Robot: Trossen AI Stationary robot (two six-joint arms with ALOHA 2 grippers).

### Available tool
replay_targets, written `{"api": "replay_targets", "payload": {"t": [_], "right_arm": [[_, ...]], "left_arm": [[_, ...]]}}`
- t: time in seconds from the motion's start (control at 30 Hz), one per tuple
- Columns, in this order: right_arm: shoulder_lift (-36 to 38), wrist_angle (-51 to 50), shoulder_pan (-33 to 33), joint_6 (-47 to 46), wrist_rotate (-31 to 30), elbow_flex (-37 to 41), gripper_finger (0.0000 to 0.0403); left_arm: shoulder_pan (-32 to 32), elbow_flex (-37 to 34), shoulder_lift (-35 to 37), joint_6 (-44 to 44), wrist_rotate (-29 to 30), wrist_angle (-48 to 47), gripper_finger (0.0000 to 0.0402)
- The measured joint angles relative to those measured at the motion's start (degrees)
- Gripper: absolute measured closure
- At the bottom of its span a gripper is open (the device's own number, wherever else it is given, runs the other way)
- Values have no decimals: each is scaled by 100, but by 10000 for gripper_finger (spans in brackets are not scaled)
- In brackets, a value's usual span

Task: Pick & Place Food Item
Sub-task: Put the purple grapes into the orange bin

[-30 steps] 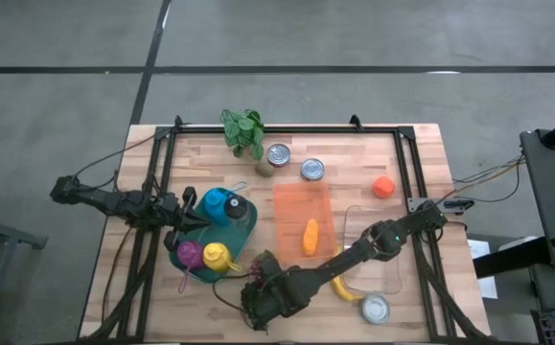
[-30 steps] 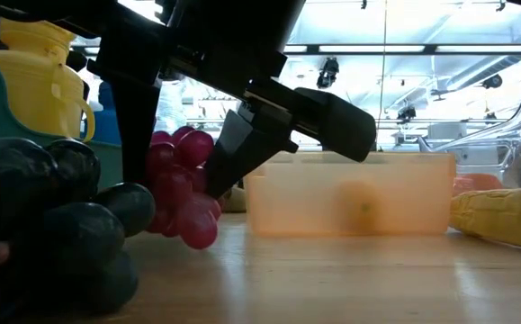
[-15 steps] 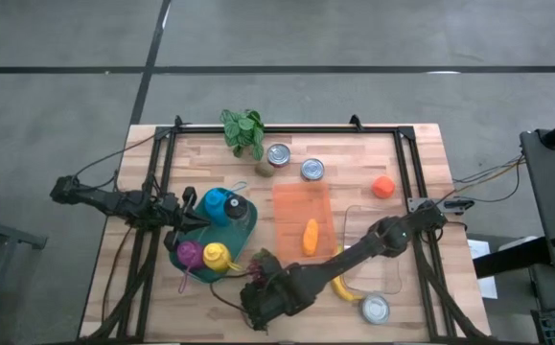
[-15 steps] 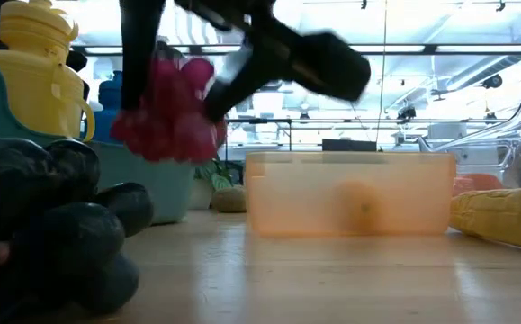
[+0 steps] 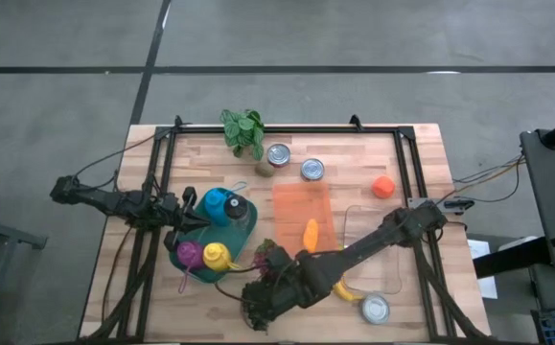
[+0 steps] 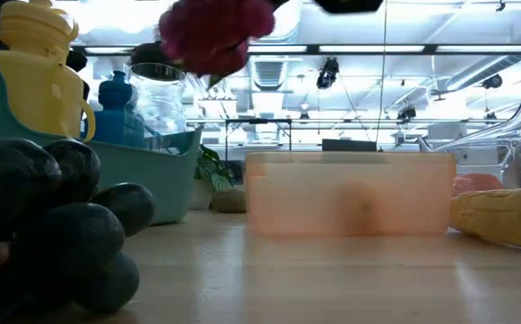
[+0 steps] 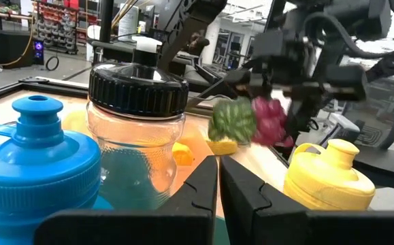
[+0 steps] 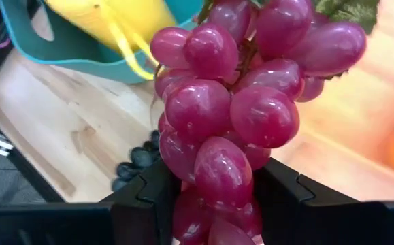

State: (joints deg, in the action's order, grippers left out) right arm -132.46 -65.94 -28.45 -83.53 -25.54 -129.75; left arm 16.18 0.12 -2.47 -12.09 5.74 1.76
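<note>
A bunch of red grapes (image 8: 231, 102) with a green leaf (image 7: 232, 121) sits in my right gripper (image 8: 217, 184), which is shut on it. In the high view the bunch (image 5: 270, 261) hangs over the table's near middle, between the teal bin (image 5: 248, 228) and the orange tray (image 5: 301, 203). In the low view it (image 6: 211, 31) is high above the tabletop. My left gripper (image 7: 218, 170) waits shut at the teal bin's left side (image 5: 200, 218), behind a clear jar (image 7: 137, 146). My right gripper pinches the red grape bunch between its two fingers, one finger (image 8: 149, 197) on each side of the bunch's wrist-side end (image 8: 183, 156). The arm reaches in from the table's right. The bunch is lifted clear of the table, leaf end pointing away from the wrist.
A dark grape bunch (image 6: 53, 225) lies at the near edge. The teal bin holds a blue bottle (image 5: 217, 203), the jar and a yellow pitcher (image 5: 218, 256). A carrot (image 5: 310, 236) lies in the orange tray. Banana (image 5: 344, 287), clear container (image 5: 378, 244), cans (image 5: 312, 170), orange (image 5: 382, 186) and plant (image 5: 243, 129) stand around.
My right gripper has risen steeply with the red grapes, from just above the tabletop beside the dark bunch to well above the bin's rim, drifting slightly toward the orange tray. The bunch is now lifted clear.
</note>
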Motion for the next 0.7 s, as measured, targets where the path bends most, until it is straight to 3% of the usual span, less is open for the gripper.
{"api": "replay_targets", "payload": {"t": [0.43, 0.7], "right_arm": [[906, -1829, 197, 54, -102, 11, 258], [1097, -2259, 359, 1196, -164, 65, 258]], "left_arm": [[1, 0, -3, 2, 0, 2, 380], [-1, 0, -3, 2, 1, 2, 380]]}}
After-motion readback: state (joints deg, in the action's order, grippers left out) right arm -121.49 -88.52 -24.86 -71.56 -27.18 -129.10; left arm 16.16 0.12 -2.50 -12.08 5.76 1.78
